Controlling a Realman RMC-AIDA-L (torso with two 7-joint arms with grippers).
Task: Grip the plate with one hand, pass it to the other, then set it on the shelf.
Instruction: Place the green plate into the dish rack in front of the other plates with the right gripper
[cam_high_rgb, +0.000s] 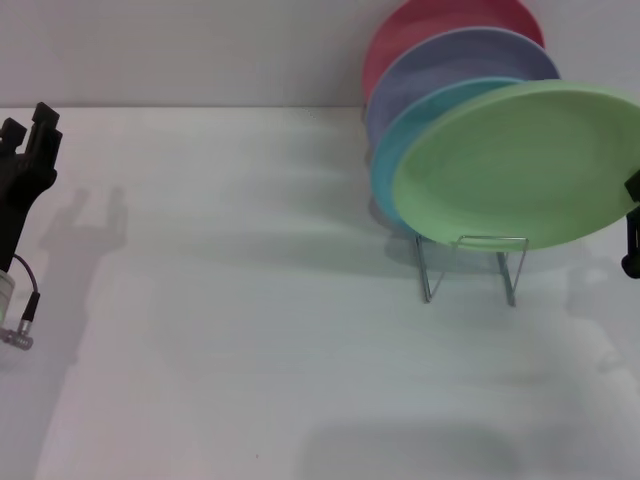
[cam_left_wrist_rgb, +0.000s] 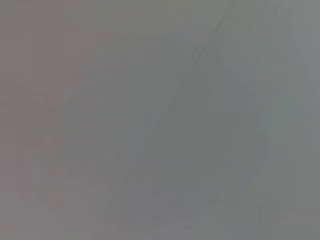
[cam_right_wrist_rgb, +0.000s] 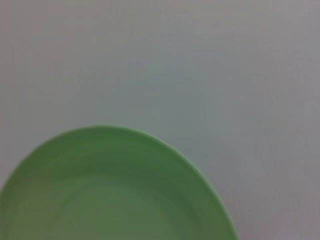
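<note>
The light green plate (cam_high_rgb: 520, 165) stands tilted at the front of the silver wire rack (cam_high_rgb: 470, 265), its lower rim over the rack's front loops. It fills the lower part of the right wrist view (cam_right_wrist_rgb: 115, 195). My right gripper (cam_high_rgb: 632, 230) shows only as a black bit at the right edge of the head view, right at the plate's right rim; its hold on the plate is hidden. My left gripper (cam_high_rgb: 30, 135) is at the far left, raised above the table, open and empty. The left wrist view shows only blank grey.
Behind the green plate, a sky-blue plate (cam_high_rgb: 420, 130), a lavender plate (cam_high_rgb: 450, 65) and a red plate (cam_high_rgb: 420, 25) stand in the rack. The white table (cam_high_rgb: 250, 330) spreads in front. A wall rises behind.
</note>
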